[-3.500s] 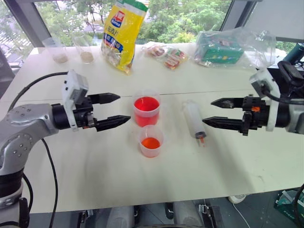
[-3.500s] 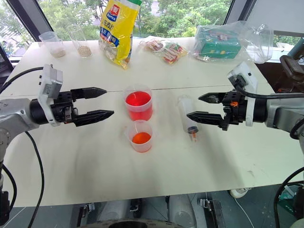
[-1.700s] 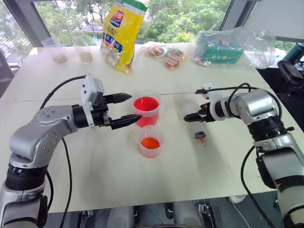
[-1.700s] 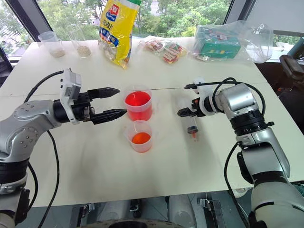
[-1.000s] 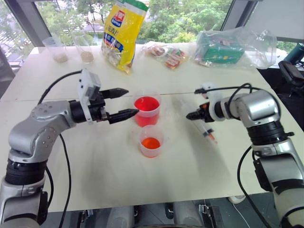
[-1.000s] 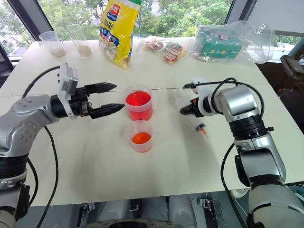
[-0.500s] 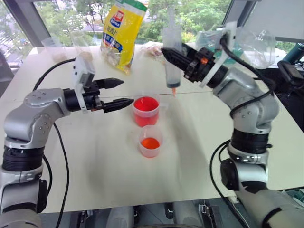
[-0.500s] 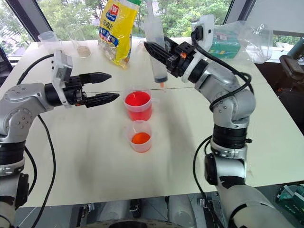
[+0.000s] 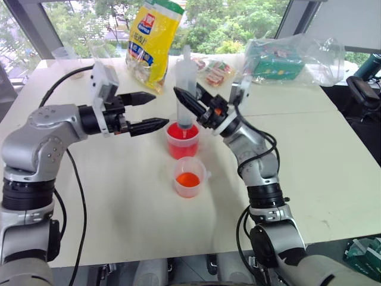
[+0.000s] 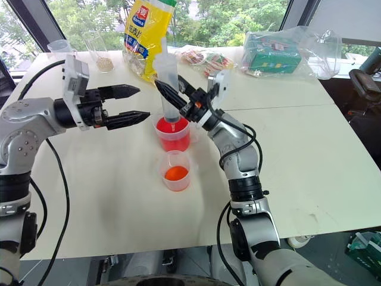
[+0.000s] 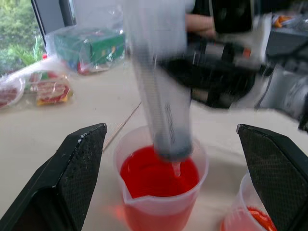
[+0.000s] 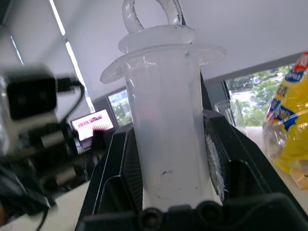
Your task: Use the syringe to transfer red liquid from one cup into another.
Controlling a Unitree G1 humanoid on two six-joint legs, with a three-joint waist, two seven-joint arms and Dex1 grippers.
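Observation:
My right gripper [image 9: 186, 98] is shut on the syringe [image 9: 184, 89], a clear barrel held upright with its plunger [image 12: 151, 19] pushed in. Its small tip [image 11: 175, 168] points down inside the rim of the larger cup [image 9: 181, 143]. The tip is close above the red liquid [image 11: 144, 175]; I cannot tell whether it touches. The smaller cup [image 9: 189, 177] holds orange-red liquid and stands just in front of the larger one. My left gripper [image 9: 159, 109] hangs open beside the larger cup on its left, touching nothing, one finger [image 11: 72, 178] on each side in the left wrist view.
A yellow snack bag [image 9: 152, 42] stands at the back of the white table [image 9: 119, 208]. Two clear cups of grain [image 9: 75, 62] sit at the back left. Snack packets [image 9: 211, 68] and a green box in a clear bag [image 9: 280, 59] lie at the back right.
My right gripper lifted the syringe off the table, turned it upright, then carried it left and down over the larger cup. The left gripper stayed open and nearly still.

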